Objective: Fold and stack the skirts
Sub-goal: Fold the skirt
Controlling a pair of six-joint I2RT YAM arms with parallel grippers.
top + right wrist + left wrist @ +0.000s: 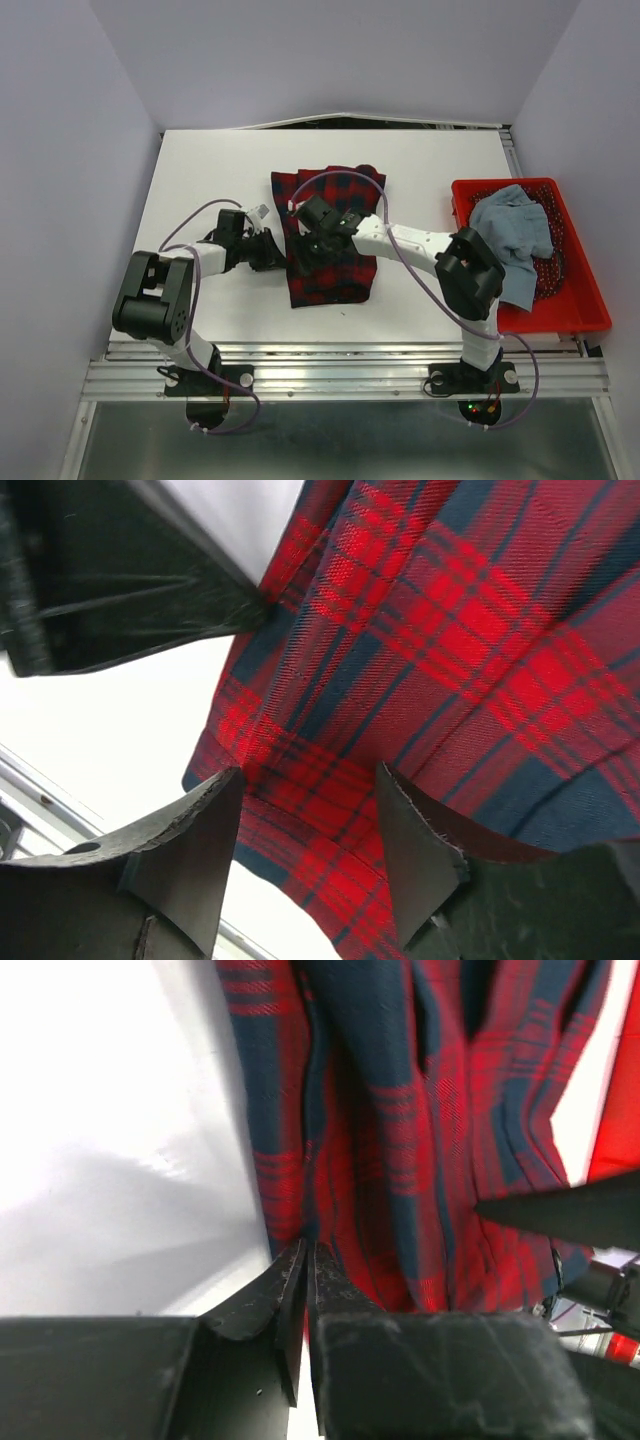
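Far left, white table (200, 170). Then the left gripper (268, 250), low and side-on at the left edge of the plaid skirt (335, 280). In the left wrist view, fingertips (270, 1295) pressed almost together right on that edge; seems to nip it, though cloth between the tips is hard to make out.

Lies spread flat mid-table, that skirt, long axis running from the near side toward the far wall, stretching rightward from the left jaws.

Just right, the right gripper (318, 225): hovers over the skirt's left part, jaws spread wide, plaid showing between the fingers (190, 860), gripping nothing.

Probably calls for a fold carried rightward across the long axis, with the left arm nearer the working edge.

Far right, the blue-grey skirt (510, 235), heaped in the red basket (585, 310), well apart from both grippers.
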